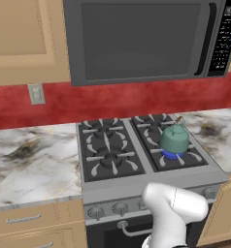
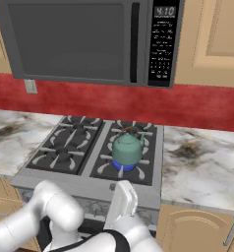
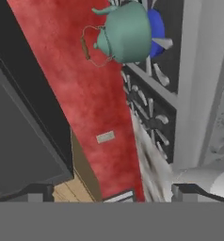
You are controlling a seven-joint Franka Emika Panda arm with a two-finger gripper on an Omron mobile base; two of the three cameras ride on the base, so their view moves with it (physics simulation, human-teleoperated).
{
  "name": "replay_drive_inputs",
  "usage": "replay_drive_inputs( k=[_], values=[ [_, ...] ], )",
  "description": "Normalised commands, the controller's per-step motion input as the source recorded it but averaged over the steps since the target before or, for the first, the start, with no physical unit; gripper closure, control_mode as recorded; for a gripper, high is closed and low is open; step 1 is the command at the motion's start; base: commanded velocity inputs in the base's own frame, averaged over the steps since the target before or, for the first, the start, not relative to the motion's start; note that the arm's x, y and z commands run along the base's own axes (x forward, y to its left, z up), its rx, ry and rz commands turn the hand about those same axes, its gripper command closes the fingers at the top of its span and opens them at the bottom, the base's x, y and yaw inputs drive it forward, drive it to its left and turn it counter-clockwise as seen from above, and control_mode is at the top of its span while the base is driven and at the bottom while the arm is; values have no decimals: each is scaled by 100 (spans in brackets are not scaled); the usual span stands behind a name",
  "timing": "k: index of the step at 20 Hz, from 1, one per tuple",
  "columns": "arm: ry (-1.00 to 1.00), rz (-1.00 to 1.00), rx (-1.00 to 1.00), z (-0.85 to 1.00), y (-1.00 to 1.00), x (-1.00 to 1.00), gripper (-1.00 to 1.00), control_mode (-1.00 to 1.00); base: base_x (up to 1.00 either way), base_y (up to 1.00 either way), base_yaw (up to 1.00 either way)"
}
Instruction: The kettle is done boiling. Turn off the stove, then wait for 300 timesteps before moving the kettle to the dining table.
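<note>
The small squat teal-green kettle [image 1: 174, 139] with its short spout and thin brownish wire handle sat on the front right burner of the stainless steel gas stove [image 1: 107, 189], on black cast-iron grates, with a blue flame [image 1: 170, 155] showing under its base. In the right base view the same kettle [image 2: 127, 149] stood on the near right burner, blue flame [image 2: 124, 167] beneath it, its spout toward the right. A row of round grey knobs [image 1: 120, 209] ran along the stove's front panel above the oven's bar handle [image 1: 132, 230]. The white robot arm [image 1: 173, 213] rose in front of the stove's right half, low against the front panel. The hand view, rolled on its side, showed the kettle [image 3: 125, 33] near the top, with the red backsplash [image 3: 76, 94] beside it. The tool [image 3: 111, 193] had its two dark fingertips [image 3: 36, 192] set wide apart at the bottom edge and held nothing, well apart from the kettle. A dark grey microwave [image 1: 141, 38] hung above the stove. Veined marble surfaces [image 1: 30, 164] flanked the stove on both sides, over tan wood cabinets [image 1: 25, 220].
</note>
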Motion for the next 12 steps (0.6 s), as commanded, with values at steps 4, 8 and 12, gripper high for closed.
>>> replay_drive_inputs(
  k=[4,8,12],
  values=[
    [8,-7,8,-24,0,-26,-100,-100,0,0,0],
    [3,-7,2,-19,0,-13,-100,-100,0,0,0],
    [1,-7,1,-21,0,-3,-100,-100,0,0,0]
  ],
)
